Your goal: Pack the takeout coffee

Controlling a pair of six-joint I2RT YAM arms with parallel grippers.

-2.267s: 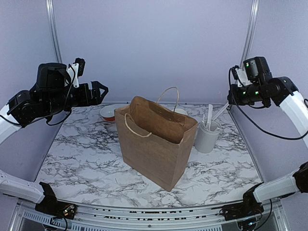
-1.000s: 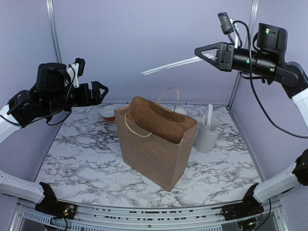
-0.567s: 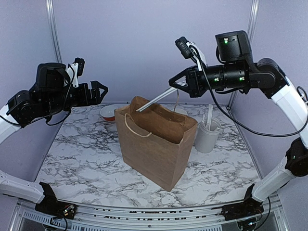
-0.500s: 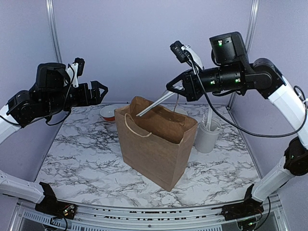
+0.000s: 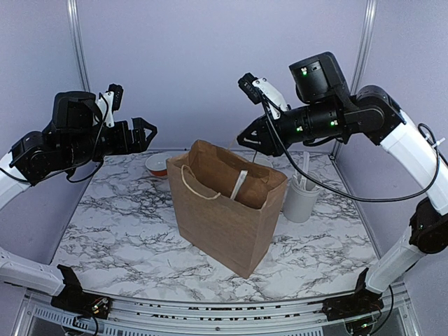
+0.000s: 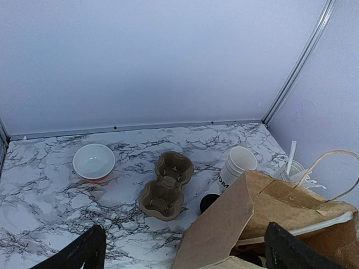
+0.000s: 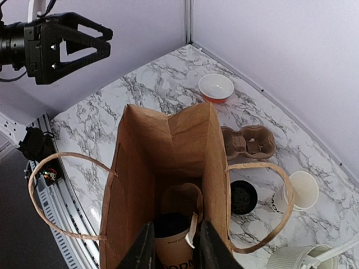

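- From above, the left pincer (image 5: 148, 129) hangs wide open and empty, with the paper bag (image 5: 224, 217) well off to its right. The right pincer (image 5: 245, 138) hovers just over the bag's mouth, jaws slightly parted, gripping nothing. A white utensil (image 5: 240, 185) leans inside the bag below it, clear of the fingers. The takeout coffee is hidden here.
- Left wrist view: ahead of the widely spread fingers (image 6: 84, 252) lie a bowl (image 6: 93, 161), a cup carrier (image 6: 166, 188) and a lidless white cup (image 6: 238, 162).
- Right wrist view: the takeout coffee (image 7: 166, 224) sits deep in the bag, straight below the right pincer, black lid up. Beyond the bag a second black lid (image 7: 244, 197) rests on the table (image 7: 151, 84); whether a cup is beneath it, I cannot tell.
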